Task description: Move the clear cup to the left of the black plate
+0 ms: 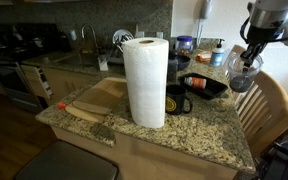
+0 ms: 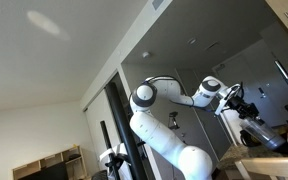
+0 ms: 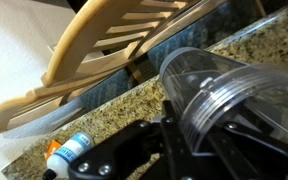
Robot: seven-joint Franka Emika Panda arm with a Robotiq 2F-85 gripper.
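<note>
Tool [image 1: 246, 60]: clamped on the clear cup [image 1: 243, 76], holding it clear of the counter [image 1: 189, 132]
Clear cup: raised beside the black plate [image 1: 206, 86], on the plate's wooden-chair [image 1: 271, 105] side, above the counter edge
Black mug [image 1: 177, 100]: just short of the plate's near rim
Paper towel roll [image 1: 144, 80]: upright, beyond the mug from the plate

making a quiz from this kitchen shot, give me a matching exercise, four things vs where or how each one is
Things:
1. cup
2. paper towel roll
3. mug
4. cutting board

Places or states:
A. wooden, lying flat
B. held in the gripper
C. white, upright in the middle of the counter
D. black, between the roll and the plate

Pairs: 1-B, 2-C, 3-D, 4-A
</note>
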